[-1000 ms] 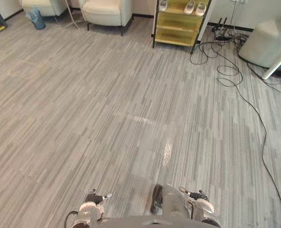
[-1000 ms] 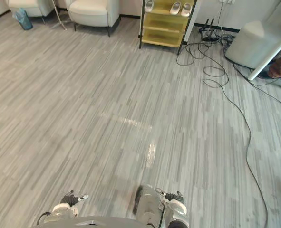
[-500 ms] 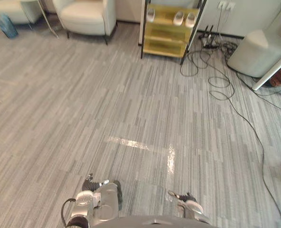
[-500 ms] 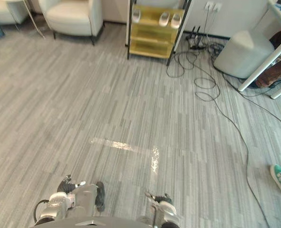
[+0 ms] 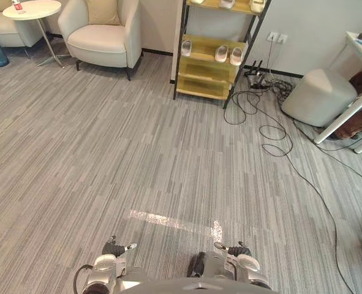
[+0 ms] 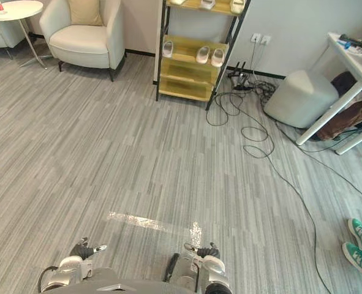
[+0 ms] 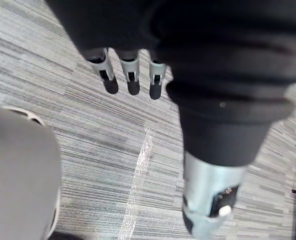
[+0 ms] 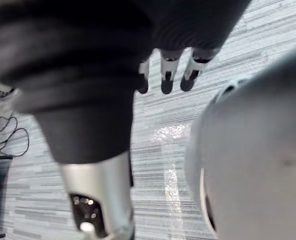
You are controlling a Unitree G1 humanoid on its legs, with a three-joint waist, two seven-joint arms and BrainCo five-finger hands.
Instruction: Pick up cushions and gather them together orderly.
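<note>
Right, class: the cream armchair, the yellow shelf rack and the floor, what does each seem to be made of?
Cream armchair: smooth, even upholstery, probably leather or imitation. Yellow shelf rack: flat boards, perhaps wood or laminate, on thin black posts, likely metal. Grey striped floor: woven fibres, probably carpet tiles; the bright streak is clear tape.

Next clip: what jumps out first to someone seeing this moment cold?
A wide grey striped floor takes up the middle. At the far wall stand a yellow shelf rack with white slippers and, to its left, a cream armchair holding a tan cushion. The left hand and right hand hang open low down, holding nothing.
</note>
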